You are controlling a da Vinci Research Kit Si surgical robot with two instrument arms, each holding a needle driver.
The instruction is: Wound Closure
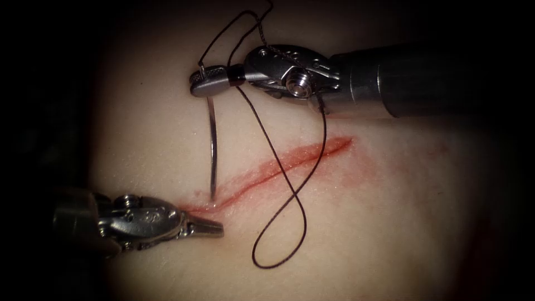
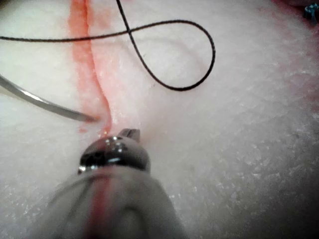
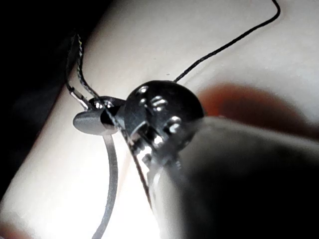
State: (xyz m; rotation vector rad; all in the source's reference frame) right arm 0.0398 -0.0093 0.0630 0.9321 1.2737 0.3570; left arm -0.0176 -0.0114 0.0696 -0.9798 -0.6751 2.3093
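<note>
Now the right hand (image 1: 203,81) is closed on the needle (image 1: 212,146) near its thread end, above the cut (image 1: 278,165); the tip touches the tissue (image 1: 390,223) at the cut's left end. Left hand (image 1: 214,227) is closed, holding nothing, just beside the tip; thread (image 1: 278,223) loops across the cut

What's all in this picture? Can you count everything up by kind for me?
Metal tools: 2, right tool gripping the needle's rear end, left tool holding nothing
Curved needle: 1, tip at the cut
Thread: 1
Tissue: 1
Total: 5

Dark surround, bright central light
</note>
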